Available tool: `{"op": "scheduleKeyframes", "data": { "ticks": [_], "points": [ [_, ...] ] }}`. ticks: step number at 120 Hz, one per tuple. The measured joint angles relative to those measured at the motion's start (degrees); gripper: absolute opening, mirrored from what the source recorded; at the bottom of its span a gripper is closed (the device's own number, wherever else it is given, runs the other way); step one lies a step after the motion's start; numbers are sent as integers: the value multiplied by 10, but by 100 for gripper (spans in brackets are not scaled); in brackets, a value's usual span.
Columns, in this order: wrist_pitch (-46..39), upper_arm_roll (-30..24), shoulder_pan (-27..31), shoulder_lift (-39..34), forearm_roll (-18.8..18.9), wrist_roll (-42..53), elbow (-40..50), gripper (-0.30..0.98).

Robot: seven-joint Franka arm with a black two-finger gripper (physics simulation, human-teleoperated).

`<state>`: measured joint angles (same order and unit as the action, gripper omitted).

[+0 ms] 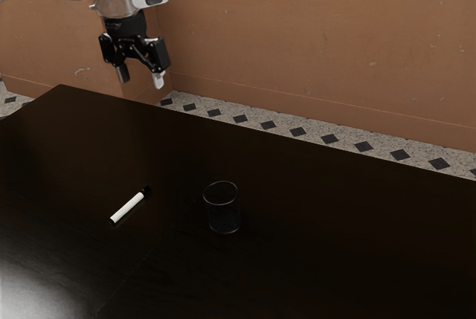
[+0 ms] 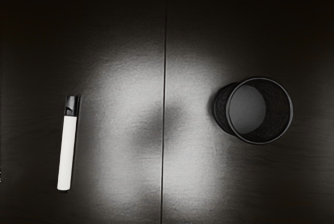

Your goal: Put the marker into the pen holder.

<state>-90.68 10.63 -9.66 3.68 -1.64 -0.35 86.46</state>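
The marker (image 1: 128, 207) lies flat on the dark table (image 1: 335, 252), outside the pen holder and well apart from it; its body is white, with a black cap (image 2: 71, 105) at one end and a small dark tip at the other; in the exterior view it slants, the cap end pointing toward the table's far edge; the pen holder (image 1: 224, 219) stands upright to the marker's right in that view, dark and round, its thin rim uppermost; the wrist view looks into its open mouth, down to a grey round bottom; between marker and holder a thin straight seam (image 2: 164, 72) crosses the tabletop, with a pale sheen and a soft shadow about it; high above the table, at the exterior view's upper left, hangs the black gripper (image 1: 141, 77), released, its two fingers spread apart and pointing downward; behind the table are a speckled floor with dark diamonds (image 1: 297, 131) and a brown wall (image 1: 320, 51).
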Motion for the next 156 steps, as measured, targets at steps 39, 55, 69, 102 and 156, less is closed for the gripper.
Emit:
{"op": "scheduleKeyframes", "data": {
  "ticks": [39, 55, 69, 102, 156],
  "points": [
    [-145, 2, 99, 73, 2, 8, 202, 64],
    [-224, 5, 130, 142, -4, 16, 237, 48],
    [-270, 5, 116, 147, -1, 30, 243, 40],
    [-343, 4, 98, 154, 19, 109, 267, 33],
    [-446, 4, 102, 194, 17, 198, 274, 31]
  ]
}}
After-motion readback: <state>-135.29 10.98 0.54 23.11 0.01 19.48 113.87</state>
